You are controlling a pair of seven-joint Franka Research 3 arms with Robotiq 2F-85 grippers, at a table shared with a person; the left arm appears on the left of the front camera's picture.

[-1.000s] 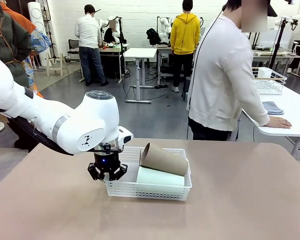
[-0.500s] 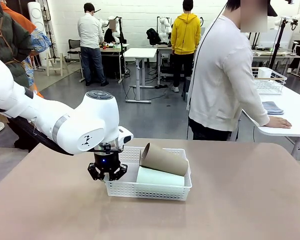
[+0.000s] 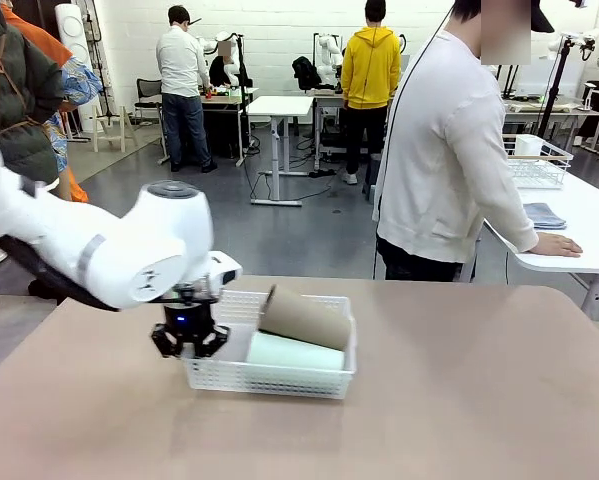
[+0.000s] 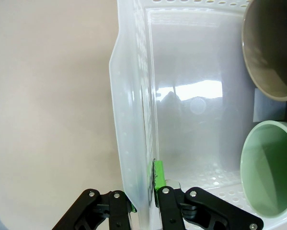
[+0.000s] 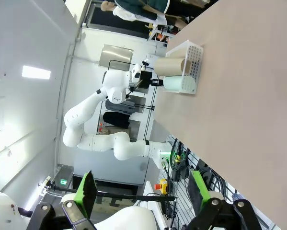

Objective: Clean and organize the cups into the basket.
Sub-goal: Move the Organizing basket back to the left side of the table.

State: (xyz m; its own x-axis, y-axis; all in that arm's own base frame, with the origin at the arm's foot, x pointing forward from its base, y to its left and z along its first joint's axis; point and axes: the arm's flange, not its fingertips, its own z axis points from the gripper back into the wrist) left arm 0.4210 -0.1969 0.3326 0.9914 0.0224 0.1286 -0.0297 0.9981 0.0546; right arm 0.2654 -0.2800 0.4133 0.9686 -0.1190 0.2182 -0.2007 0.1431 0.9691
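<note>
Your left gripper [image 4: 144, 203] pinches the basket [image 4: 133, 120] wall. Past it, two cups [image 3: 304, 318] lie sideways, mouths facing your gripper.

The white perforated basket [image 3: 269, 378] sits on the table's middle, left of centre, holding two cups lying on their sides, the brown cup [image 3: 304, 318] resting behind the mint green cup [image 3: 294, 352], mouths toward the basket's left end.
</note>
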